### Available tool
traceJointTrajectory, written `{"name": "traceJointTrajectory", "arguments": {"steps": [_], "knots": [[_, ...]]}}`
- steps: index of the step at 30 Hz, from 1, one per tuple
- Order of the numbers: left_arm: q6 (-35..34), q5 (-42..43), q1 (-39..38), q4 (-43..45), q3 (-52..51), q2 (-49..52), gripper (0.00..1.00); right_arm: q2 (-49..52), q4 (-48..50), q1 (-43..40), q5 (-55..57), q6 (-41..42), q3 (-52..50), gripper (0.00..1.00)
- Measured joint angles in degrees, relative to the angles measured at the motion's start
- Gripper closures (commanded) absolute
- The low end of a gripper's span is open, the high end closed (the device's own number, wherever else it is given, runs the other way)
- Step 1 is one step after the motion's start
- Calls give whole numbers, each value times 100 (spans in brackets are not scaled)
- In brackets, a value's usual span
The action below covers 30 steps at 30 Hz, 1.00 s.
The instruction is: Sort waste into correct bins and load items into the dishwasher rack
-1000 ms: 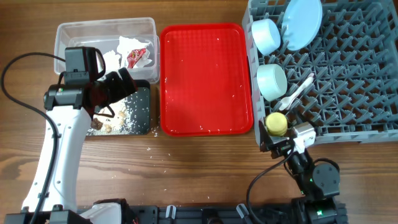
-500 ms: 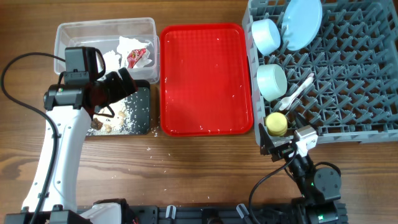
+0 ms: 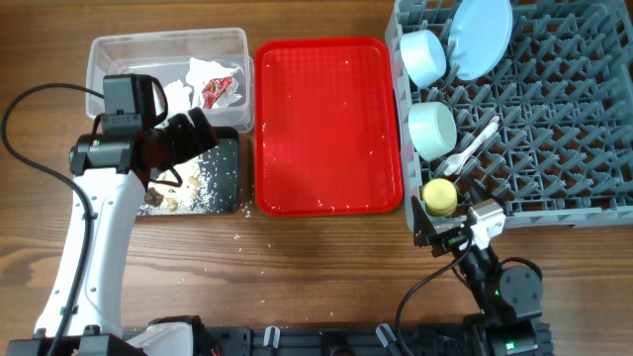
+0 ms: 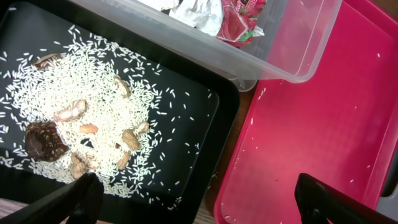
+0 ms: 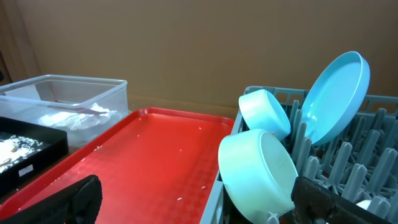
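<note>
The red-and-white wrapper (image 3: pixel 218 92) and white tissue (image 3: pixel 203 71) lie in the clear tub (image 3: pixel 119 47). Beige-brown food scraps (image 3: pixel 163 201) and white crumbs lie in the black bin (image 3: pixel 223 188). The grey rack (image 3: pixel 534 148) holds the blue plate (image 3: pixel 480 35), two bowls (image 3: pixel 425 56) (image 3: pixel 432 129), the yellow cup (image 3: pixel 440 196) and the white fork and spoon (image 3: pixel 473 146). My left gripper (image 3: pixel 201 135) is open and empty over the black bin's far right edge (image 4: pixel 199 208). My right gripper (image 3: pixel 447 232) is open and empty at the rack's front left corner (image 5: pixel 199 208).
The flat red tray (image 3: pixel 326 124) lies between the bins and the rack, with a few white crumbs on it. Stray crumbs lie on the wooden table (image 3: pixel 247 242) in front of the black bin. The rack's near wall stands close to the right gripper.
My right arm has barely moved. The left arm has not moved.
</note>
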Motion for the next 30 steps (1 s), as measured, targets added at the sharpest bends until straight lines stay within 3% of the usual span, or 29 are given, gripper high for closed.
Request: {"name": "traceJointTrajectory", "arguments": {"steps": [18, 23, 30], "knots": [[-2, 0, 0, 46, 0, 0, 0, -4, -2, 0, 0, 4, 0, 0], [197, 0, 0, 1215, -55, -297, 0, -4, -9, 0, 0, 4, 0, 0], [828, 0, 72, 3659, -1373, -2518, 0, -15, -17, 0, -2, 4, 0, 0]]}}
